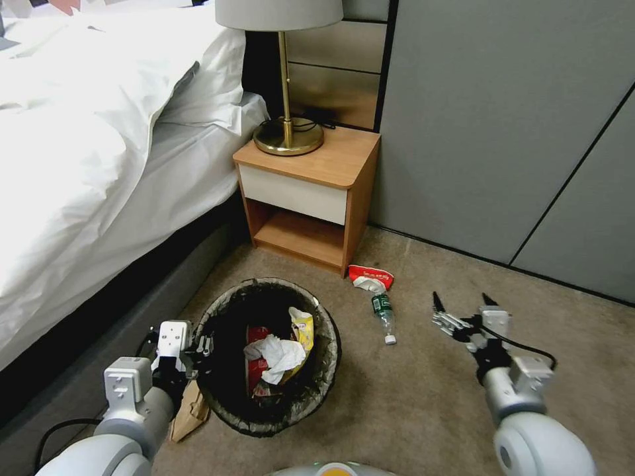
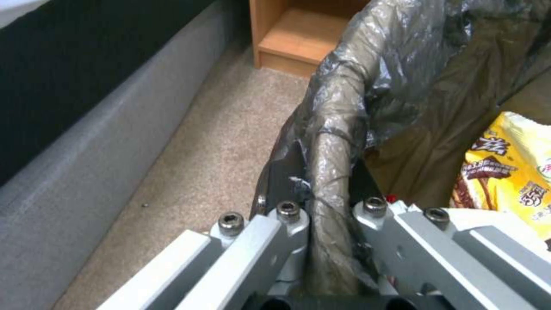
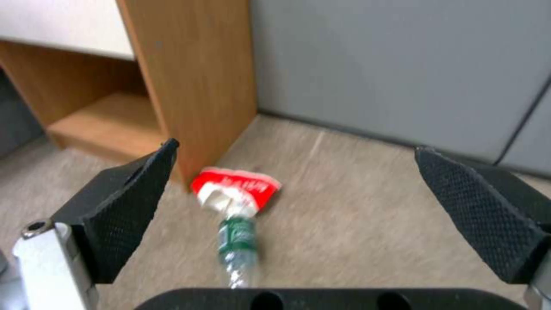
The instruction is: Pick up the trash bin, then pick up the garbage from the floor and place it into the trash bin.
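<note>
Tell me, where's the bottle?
In the head view the bottle lies on the carpet right of the bin, just below the red packet by the nightstand.

Brown paper bag (half behind the bin).

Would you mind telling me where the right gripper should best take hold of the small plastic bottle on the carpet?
Probably across the labelled middle of the plastic bottle, coming from above. It lies flat on the carpet, cap toward the robot, its far end touching the red packet, so the round sides are free. The right gripper is open nearby.
</note>
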Controlling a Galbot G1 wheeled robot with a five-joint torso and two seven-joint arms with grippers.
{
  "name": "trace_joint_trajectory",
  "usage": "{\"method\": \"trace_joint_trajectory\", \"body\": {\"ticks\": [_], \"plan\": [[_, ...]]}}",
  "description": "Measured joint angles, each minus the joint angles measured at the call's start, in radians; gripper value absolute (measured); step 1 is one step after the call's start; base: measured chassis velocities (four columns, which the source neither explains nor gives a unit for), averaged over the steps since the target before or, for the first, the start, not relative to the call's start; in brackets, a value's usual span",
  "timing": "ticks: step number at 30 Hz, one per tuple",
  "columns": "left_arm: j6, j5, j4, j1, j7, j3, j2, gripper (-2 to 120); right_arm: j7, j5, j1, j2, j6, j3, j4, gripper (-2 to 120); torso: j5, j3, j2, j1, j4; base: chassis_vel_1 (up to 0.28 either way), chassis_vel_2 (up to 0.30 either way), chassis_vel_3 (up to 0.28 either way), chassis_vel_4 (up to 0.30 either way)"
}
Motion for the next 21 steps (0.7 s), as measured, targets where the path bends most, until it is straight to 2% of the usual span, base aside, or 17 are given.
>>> {"method": "trace_joint_trajectory", "body": {"ticks": [2, 8, 9, 13, 21], "plan": [[0.000, -0.002, 0.000, 0.000, -0.001, 0.000, 0.003, 1, 0.007, 0.037, 0.074, -0.010, -0.040, -0.038, -0.091, 100, 0.0003, 0.000, 0.000, 0.000, -0.0002, 0.000, 0.000, 0.000, 0.000], [0.000, -0.002, 0.000, 0.008, 0.000, -0.007, -0.008, 1, 0.032, 0.115, 0.204, -0.028, -0.084, -0.107, -0.210, 100, 0.0000, 0.000, 0.000, 0.000, 0.0000, 0.000, 0.000, 0.000, 0.000], [0.000, -0.002, 0.000, 0.008, 0.000, -0.007, -0.008, 1, 0.032, 0.115, 0.204, -0.028, -0.084, -0.107, -0.210, 100, 0.0000, 0.000, 0.000, 0.000, 0.0000, 0.000, 0.000, 0.000, 0.000], [-0.002, 0.001, 0.000, 0.015, 0.000, -0.016, -0.014, 1, 0.020, 0.147, 0.328, -0.037, -0.100, -0.161, -0.347, 100, 0.0001, 0.000, 0.000, 0.000, 0.0001, 0.000, 0.000, 0.000, 0.000], [-0.007, 0.002, 0.000, 0.014, 0.000, -0.032, 0.007, 1, 0.015, 0.158, 0.451, -0.040, -0.100, -0.205, -0.534, 100, 0.0000, 0.000, 0.000, 0.000, -0.0002, 0.000, 0.000, 0.000, 0.000]]}}
